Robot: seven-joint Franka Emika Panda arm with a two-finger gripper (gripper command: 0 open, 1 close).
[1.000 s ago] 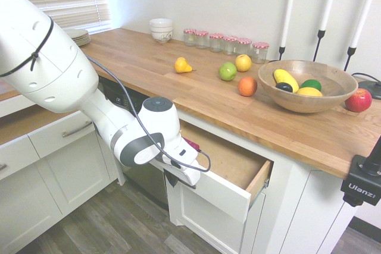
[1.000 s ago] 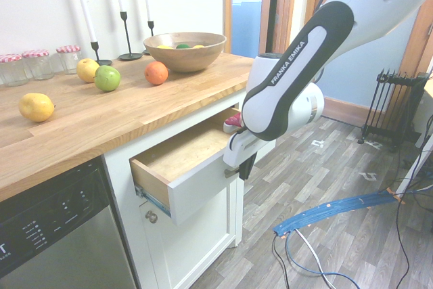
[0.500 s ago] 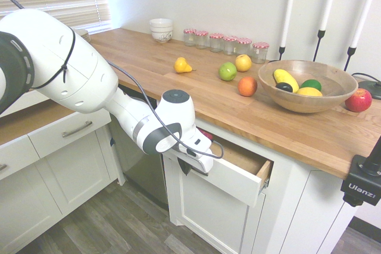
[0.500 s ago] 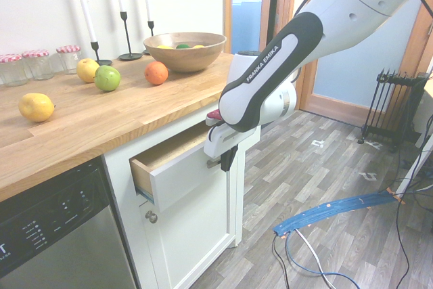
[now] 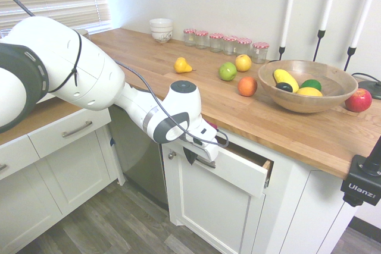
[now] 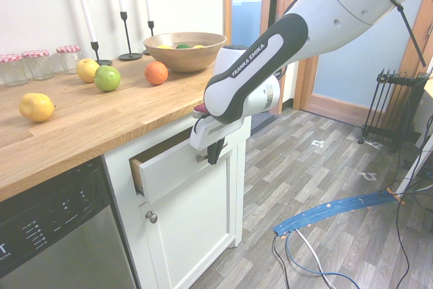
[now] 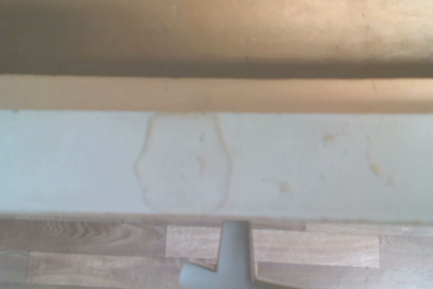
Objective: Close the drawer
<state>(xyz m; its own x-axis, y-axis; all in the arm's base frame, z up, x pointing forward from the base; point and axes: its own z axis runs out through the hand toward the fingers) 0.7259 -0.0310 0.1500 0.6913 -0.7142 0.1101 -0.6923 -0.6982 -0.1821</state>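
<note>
Your drawer (image 5: 238, 171) sits under the wooden bench (image 5: 178, 90), just above the white cabinet door (image 5: 202, 212) with its round knob (image 5: 171, 155). It stands only slightly open: a narrow wedge of its light wood side shows at the far end in the first exterior view, and a thin dark gap shows beneath the bench edge in the second exterior view.

The gripper (image 5: 191, 156) points steeply down against the white front panel, near the middle of the drawer. Jaws are closed, pressed together into one dark tip with nothing between them. That tip sits at the silver bar handle (image 6: 201, 158), which is mostly hidden by the hand; whether it is touching the bar or only the panel, you cannot tell.

The wrist view is blurred: a white band that is the top edge of the drawer front, wood tone above it, floor planks (image 7: 101, 248) below, and a grey handle post (image 7: 233, 255) rising from the bottom edge.

On the bench: a wooden bowl (image 5: 300, 102) holding fruit, an orange (image 5: 247, 85), a green apple (image 5: 227, 71), a yellow apple (image 5: 242, 62), a yellow pear (image 5: 182, 65), a red apple (image 5: 358, 100), a row of red-lidded jars (image 5: 226, 40), stacked white bowls (image 5: 161, 30), and tall white candles (image 5: 289, 10) in dark holders.
</note>
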